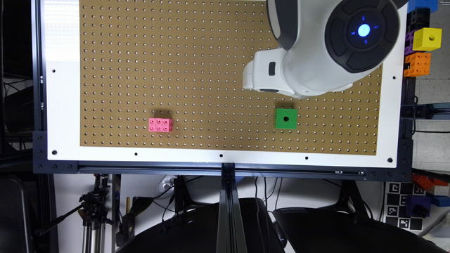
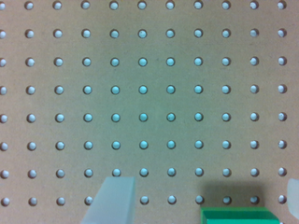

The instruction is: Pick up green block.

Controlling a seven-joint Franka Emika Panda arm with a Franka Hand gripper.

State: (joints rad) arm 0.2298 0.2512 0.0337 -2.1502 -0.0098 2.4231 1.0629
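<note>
- Green block [image 1: 286, 118] sits on the brown pegboard [image 1: 211, 70], alone, hole facing up, well apart from the pink block [image 1: 160, 124] toward the exterior view's left; nothing touches it.
- Through my wrist camera its edge [image 2: 238, 215] shows between my two fingers [image 2: 112, 200]; my gripper [image 2: 201, 205] is apart and empty, above the board.
- I judge this the approach step: I hover near the block, not yet down around it.
- Next I need to centre over the cube, keep the fingers wide enough to pass both sides, descend, then close; coming down off-centre could land a finger on top or nudge it.
</note>
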